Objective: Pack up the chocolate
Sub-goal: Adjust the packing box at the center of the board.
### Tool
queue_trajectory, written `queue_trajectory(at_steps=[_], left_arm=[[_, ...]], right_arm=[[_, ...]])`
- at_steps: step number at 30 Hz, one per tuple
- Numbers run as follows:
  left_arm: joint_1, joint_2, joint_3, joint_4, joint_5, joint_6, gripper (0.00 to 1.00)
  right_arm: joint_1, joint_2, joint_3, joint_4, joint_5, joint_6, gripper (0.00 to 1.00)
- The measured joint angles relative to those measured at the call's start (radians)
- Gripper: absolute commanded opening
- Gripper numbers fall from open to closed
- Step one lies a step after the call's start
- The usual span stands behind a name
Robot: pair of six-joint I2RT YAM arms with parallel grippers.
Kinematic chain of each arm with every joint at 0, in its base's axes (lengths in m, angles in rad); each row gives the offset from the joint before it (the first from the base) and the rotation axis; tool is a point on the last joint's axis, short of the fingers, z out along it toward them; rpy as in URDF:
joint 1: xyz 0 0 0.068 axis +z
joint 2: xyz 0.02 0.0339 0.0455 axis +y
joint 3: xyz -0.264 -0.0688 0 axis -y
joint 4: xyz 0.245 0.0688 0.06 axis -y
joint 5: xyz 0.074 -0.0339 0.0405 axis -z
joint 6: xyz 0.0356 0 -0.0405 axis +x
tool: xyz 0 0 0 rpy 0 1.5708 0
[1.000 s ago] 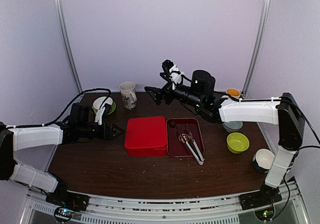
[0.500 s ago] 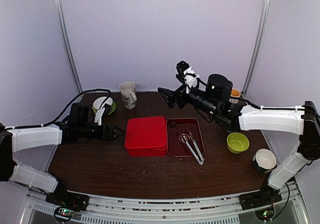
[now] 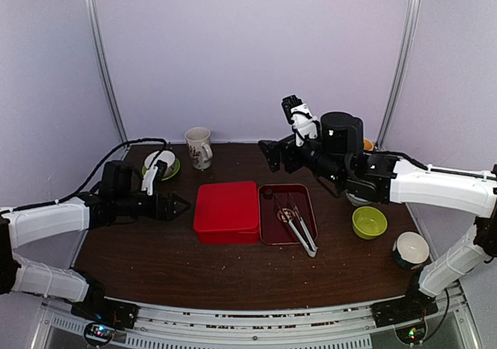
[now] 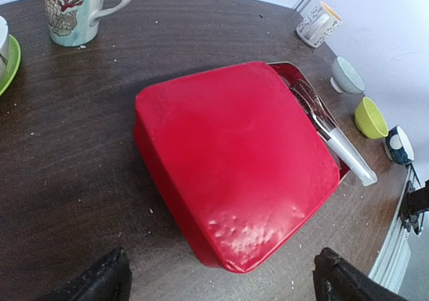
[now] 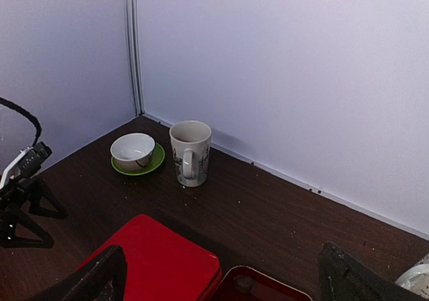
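I read the left gripper (image 3: 185,204) and right gripper (image 3: 268,153) as wide and empty. The red box (image 3: 227,211) is shut. I judge 0 pieces packed: the chocolate (image 5: 242,282) lies in the tray (image 3: 305,200) beside the tongs (image 3: 299,226).

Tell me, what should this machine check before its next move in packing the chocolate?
1. Left gripper open: ok. Its fingers are wide apart, level with the left side of the red box and not touching it.
2. Right gripper open: ok. It is held high, with nothing between its fingers.
3. Red box open for packing: not ok. Only its closed red top shows.
4. Tongs free to pick up: ok. They lie in the dark red tray beside the box.
5. Chocolate located: cannot tell. No pieces show clearly.
6. Mug out of the way: ok. It stands apart, behind the box.
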Motion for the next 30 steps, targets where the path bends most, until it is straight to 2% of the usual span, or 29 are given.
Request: queue_trajectory(at_steps=[6, 13, 22, 30], left_arm=[[-0.011, -0.012, -0.029, -0.010, -0.023, 0.002, 0.98], [-0.122, -0.008, -0.040, -0.020, -0.077, 0.043, 0.98], [-0.163, 0.121, -0.018, -0.047, -0.092, 0.118, 0.98], [-0.172, 0.184, 0.020, -0.054, -0.096, 0.192, 0.96]], right_arm=[[0.000, 0.058, 0.031, -0.127, -0.017, 0.056, 1.00], [-0.013, 0.150, 0.062, -0.209, -0.090, 0.134, 1.00], [-0.126, 0.301, 0.127, -0.224, -0.301, 0.285, 1.00], [-0.238, 0.393, 0.159, -0.180, -0.502, 0.373, 0.93]])
